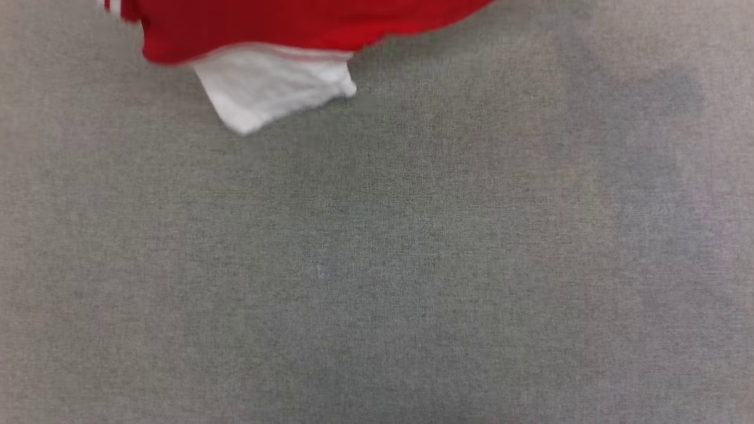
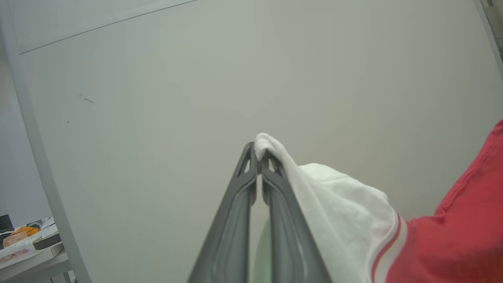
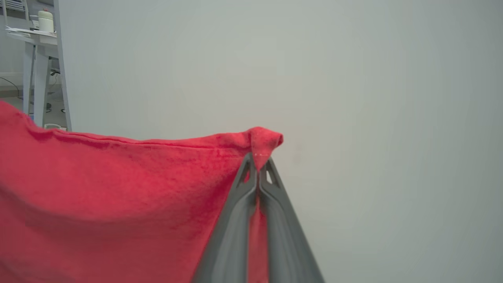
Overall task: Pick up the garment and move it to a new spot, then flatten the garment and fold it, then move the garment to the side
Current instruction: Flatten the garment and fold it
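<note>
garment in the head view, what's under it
Below the garment, with its white sleeve lowest, lies a grey cloth surface. Whatever sits directly beneath the red cloth at the picture's top edge is covered, so it cannot be told.

The garment [image 1: 283, 26] is showing along the top edge, a red mass reaching from the upper left to past the middle, its outline coming out blurred. A white sleeve [image 1: 271, 88] is sticking out from the red cloth's lower edge and tapering to a corner at its lower left. A bit of striped trim [image 1: 115, 7] is peeking in at the red's far upper left. A grey woven surface [image 1: 377, 265] is spreading below and around, and a soft darker shadow [image 1: 665, 97] is lying on it at the upper right, well apart from the sleeve.
</note>
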Robot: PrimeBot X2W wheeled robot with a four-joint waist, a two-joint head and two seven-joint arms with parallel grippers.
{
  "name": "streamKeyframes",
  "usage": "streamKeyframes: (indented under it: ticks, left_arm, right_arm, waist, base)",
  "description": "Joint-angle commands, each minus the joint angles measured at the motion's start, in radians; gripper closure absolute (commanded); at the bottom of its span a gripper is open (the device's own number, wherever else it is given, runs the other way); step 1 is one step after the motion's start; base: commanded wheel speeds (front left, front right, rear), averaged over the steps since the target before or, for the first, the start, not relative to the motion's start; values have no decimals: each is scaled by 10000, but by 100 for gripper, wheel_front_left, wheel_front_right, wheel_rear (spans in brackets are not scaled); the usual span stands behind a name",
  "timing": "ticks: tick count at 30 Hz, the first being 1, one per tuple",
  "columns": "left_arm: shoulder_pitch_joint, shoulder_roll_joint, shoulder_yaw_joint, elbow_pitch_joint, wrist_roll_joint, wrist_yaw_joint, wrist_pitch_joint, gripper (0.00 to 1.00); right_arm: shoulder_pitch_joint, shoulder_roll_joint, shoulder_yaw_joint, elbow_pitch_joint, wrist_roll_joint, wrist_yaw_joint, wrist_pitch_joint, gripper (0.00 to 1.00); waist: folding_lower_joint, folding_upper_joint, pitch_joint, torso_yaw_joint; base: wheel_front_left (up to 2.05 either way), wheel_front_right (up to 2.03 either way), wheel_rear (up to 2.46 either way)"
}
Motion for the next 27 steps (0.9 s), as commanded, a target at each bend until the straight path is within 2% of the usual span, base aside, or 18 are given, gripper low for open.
streamKeyframes:
  ticks: [1, 8, 13, 19, 21, 27]
  left_arm:
    - [-674, -130, -56, 293, 121, -132, 49, 100]
    - [-3277, -350, -348, 1979, 206, -471, -138, 100]
    - [-3862, -472, -687, 2844, 98, -544, -495, 100]
    - [-3316, -322, -1111, 3524, -175, -573, -1050, 100]
    - [-2970, -195, -1220, 3634, -260, -576, -1288, 100]
    - [-1214, 102, -1960, 3620, -443, -580, -1774, 100]
  right_arm:
    - [-580, 95, -32, 190, -243, -7, 18, 100]
    - [-3121, 312, 231, 1411, -967, -7, -205, 100]
    - [-3805, 395, 645, 2374, -1092, -7, -699, 100]
    - [-3298, 439, 1479, 3071, -729, -7, -1253, 100]
    - [-2944, 328, 2031, 3086, -665, -7, -1400, 100]
    - [-1547, 144, 3076, 3192, 87, -7, -1993, 100]
  waist:
    - [-1, 0, 1076, -256]
    - [-1, 0, 1803, -292]
    - [-1, 0, 2008, -241]
    - [-1, 0, 2020, -209]
    - [-1, 0, 1927, -184]
    - [-1, 0, 1138, -69]
  base:
    - [0, 0, 0]
    - [0, 0, 0]
    - [0, 0, 0]
    - [0, 0, 0]
    - [0, 0, 0]
    - [0, 0, 0]
